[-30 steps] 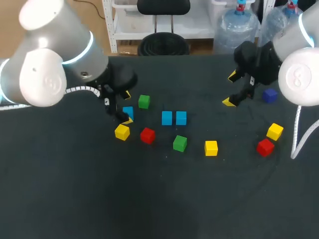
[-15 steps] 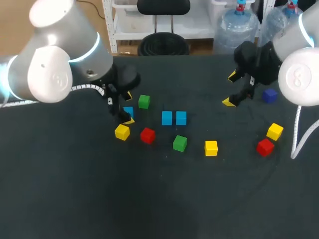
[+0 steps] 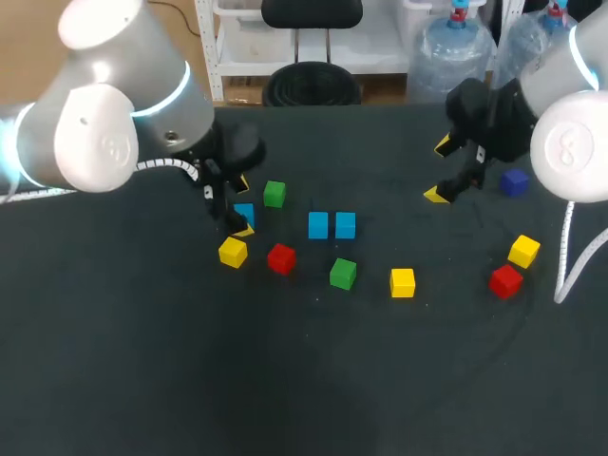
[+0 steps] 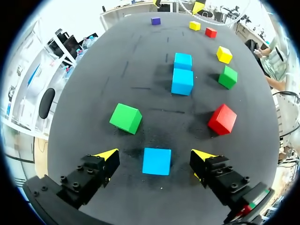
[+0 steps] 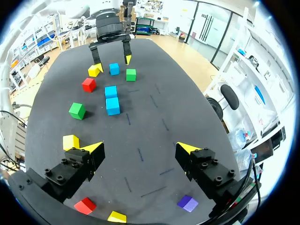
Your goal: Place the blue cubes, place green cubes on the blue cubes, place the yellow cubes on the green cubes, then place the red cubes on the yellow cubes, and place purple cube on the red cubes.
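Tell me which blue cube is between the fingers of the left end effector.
The single blue cube beside the green cube; the other two sit together farther ahead.

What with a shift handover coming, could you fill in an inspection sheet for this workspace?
Surface: black table.
Job's things: lone blue cube; two blue cubes side by side; two green cubes; three yellow cubes; two red cubes; purple cube; none stacked.
Clutter: nothing seen.
Grippers: left gripper open, straddling the lone blue cube without touching; right gripper open over bare table.
Cables: white ribbed cable on each arm, off the cubes.
Surroundings: nothing seen reaching over the table.
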You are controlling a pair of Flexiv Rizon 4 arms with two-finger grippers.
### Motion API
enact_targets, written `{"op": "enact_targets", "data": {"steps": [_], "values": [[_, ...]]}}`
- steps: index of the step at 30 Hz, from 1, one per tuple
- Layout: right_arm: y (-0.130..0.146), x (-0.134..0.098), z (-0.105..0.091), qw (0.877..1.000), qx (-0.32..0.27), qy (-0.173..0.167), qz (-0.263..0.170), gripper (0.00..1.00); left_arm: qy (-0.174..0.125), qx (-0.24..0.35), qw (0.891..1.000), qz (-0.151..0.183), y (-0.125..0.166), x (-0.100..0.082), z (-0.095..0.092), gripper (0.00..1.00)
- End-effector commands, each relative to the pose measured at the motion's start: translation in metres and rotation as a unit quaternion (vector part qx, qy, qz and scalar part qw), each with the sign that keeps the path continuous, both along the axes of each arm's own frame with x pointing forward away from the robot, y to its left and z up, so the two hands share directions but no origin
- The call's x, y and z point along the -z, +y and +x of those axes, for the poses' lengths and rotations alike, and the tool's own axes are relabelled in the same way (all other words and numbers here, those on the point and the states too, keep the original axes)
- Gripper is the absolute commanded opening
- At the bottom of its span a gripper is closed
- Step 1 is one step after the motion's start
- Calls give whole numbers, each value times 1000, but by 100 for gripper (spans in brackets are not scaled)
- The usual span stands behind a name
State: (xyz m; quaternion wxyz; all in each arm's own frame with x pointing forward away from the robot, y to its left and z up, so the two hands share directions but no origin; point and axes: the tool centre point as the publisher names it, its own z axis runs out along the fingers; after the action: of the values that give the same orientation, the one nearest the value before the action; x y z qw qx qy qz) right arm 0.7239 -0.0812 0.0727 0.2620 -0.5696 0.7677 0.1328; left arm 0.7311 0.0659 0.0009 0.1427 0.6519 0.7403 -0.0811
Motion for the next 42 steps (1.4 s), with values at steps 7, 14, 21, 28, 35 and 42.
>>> {"op": "enact_targets", "data": {"steps": [7,14,21,28,35,42], "values": [[0,1,1,1000,-1,1,1,100,1,1,1000,8,1,2,0,77],[0,1,1,1000,-1,1,1,100,-2,6,1000,13,1,3,-1,81],[0,1,1,1000,-1,1,1,100,-3,13,1000,15,1,3,-3,61],[0,1,1,1000,-1,1,1,100,-3,20,1000,20,1,4,-4,44],[0,1,1,1000,-1,1,1,100,-2,25,999,20,1,4,-4,2],[0,1,1,1000,-1,1,1,100,-11,29,1000,3,0,-7,-1,0]]}}
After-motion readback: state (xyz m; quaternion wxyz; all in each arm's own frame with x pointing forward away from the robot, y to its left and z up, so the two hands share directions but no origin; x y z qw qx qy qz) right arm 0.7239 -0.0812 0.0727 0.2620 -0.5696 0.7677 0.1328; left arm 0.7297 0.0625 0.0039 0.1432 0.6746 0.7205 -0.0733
